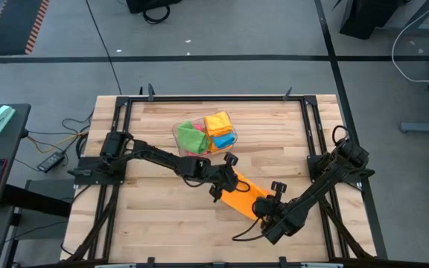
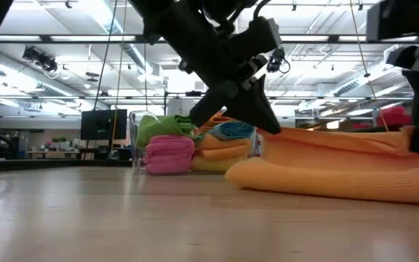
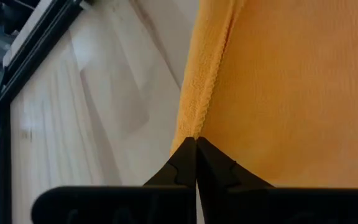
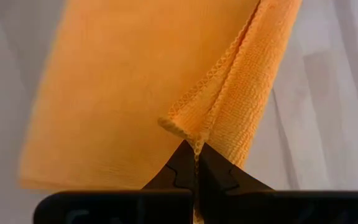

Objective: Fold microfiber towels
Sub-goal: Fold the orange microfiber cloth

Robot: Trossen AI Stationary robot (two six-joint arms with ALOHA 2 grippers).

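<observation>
Just right of the bench's (image 1: pixel 162 216) middle lies an orange towel (image 1: pixel 243 195), stretched on a slant between the two arms, and each arm has a corner of it. From the left side of the bench the left gripper (image 1: pixel 222 184) reaches to the towel's far-left end, its jaws pinched tight on the hemmed edge; the left wrist view shows the dark fingertips (image 3: pixel 185 163) meeting with the stitched orange seam caught right at their point. From the right side the right gripper (image 1: pixel 268 211) reaches to the towel's near-right end, jaws likewise clamped flat together on a doubled corner where two layers of hem fold into each other. In the low view the cloth sags in a soft roll along the wood, lifted slightly where the left arm holds it. Behind the towel, toward the far edge of the bench, stands a clear plastic bin (image 1: pixel 179 134) holding folded towels: a green one (image 1: pixel 191 136), a pink one (image 2: pixel 168 154), a yellow one (image 1: pixel 217 123) and a blue one (image 1: pixel 224 140), stacked loosely inside it.
</observation>
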